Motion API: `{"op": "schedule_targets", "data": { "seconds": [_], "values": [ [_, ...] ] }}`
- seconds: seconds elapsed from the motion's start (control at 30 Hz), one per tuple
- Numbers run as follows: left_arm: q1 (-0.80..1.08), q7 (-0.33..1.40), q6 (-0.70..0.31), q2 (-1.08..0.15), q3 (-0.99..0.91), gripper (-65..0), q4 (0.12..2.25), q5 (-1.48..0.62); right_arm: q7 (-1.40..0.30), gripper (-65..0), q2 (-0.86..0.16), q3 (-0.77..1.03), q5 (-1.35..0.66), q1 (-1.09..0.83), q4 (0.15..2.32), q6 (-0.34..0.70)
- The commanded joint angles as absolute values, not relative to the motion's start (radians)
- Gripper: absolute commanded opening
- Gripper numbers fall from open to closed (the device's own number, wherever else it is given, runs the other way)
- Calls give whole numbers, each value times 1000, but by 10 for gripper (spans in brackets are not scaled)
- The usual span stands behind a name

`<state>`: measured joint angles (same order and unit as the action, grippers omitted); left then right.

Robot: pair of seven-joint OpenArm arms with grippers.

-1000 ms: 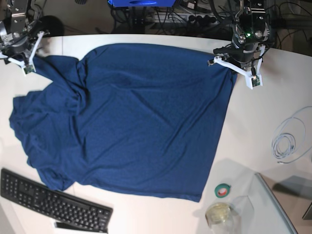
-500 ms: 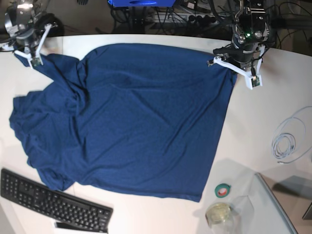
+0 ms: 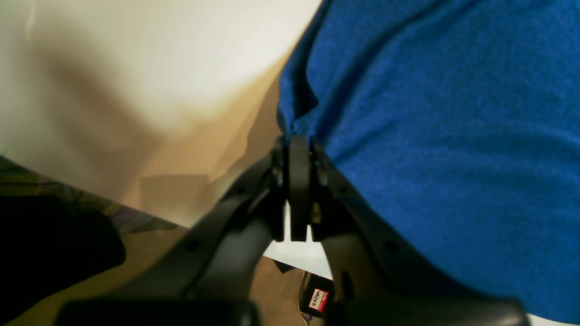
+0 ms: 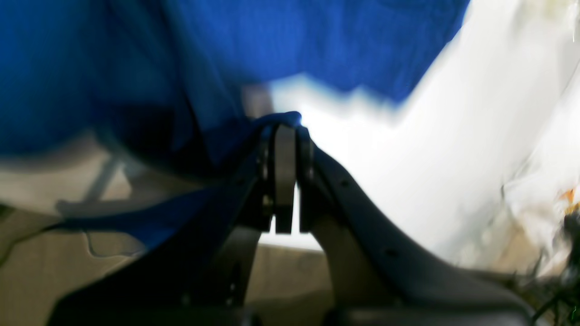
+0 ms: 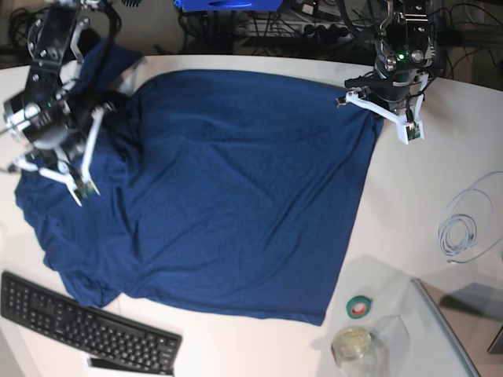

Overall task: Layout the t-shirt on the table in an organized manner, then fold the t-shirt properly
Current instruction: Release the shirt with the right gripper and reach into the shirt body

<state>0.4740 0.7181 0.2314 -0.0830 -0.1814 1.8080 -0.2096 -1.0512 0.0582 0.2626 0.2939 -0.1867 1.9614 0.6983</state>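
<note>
- T-shirt (image 5: 228,196) lies spread over most of the table (image 5: 409,204), body fairly flat; the side toward the keyboard (image 5: 86,326) is bunched, with folds and a doubled-over sleeve area.
- Left gripper (image 3: 297,145): jaws pressed together with a pinch of the shirt's edge between them, at the far corner of the cloth near the table rim.
- Right gripper (image 4: 284,122): jaws closed on a fold of blue cloth; wrist view is blurred, but fabric drapes off the tips. In the base view this arm sits over the bunched side, cloth lifted around it.
- Handling, judged: thin knit, light, limp. It will sag and stretch under pull, not slide as one sheet; it drags on the tabletop and wrinkles easily.
- Best holds, judged: hems, shoulder seams and corners, where doubled fabric gives the jaws something to bite.
- Risk: pulling one corner alone skews the body.
</note>
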Motion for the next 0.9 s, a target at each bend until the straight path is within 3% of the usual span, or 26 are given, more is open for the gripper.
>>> {"op": "schedule_targets", "data": {
  "seconds": [0.0,0.23,0.4,0.6,0.63,0.7,0.8,0.87],
  "values": [
    [476,700,232,-88,-185,-650,1822,-202,-1073,-650,62,242,303,-157,1979,698],
    [475,699,232,-90,-185,-650,1821,-185,-1225,-650,107,91,305,36,1977,698],
    [475,697,232,-58,-174,-650,1821,-28,-1285,-647,127,-10,305,183,1929,698],
    [476,697,232,-51,-173,-650,1821,15,-1196,-633,133,-94,303,308,1616,698],
    [476,697,232,-51,-173,-650,1821,15,-1176,-603,133,-108,303,323,1554,698],
    [476,697,232,-51,-173,-650,1821,15,-1153,-474,133,-147,303,351,1434,698],
    [476,697,232,-51,-173,-650,1821,15,-1148,-279,131,-154,306,331,1461,698],
    [475,697,232,-51,-173,-650,1821,15,-1121,-257,125,-127,314,271,1584,679]
  ]
}}
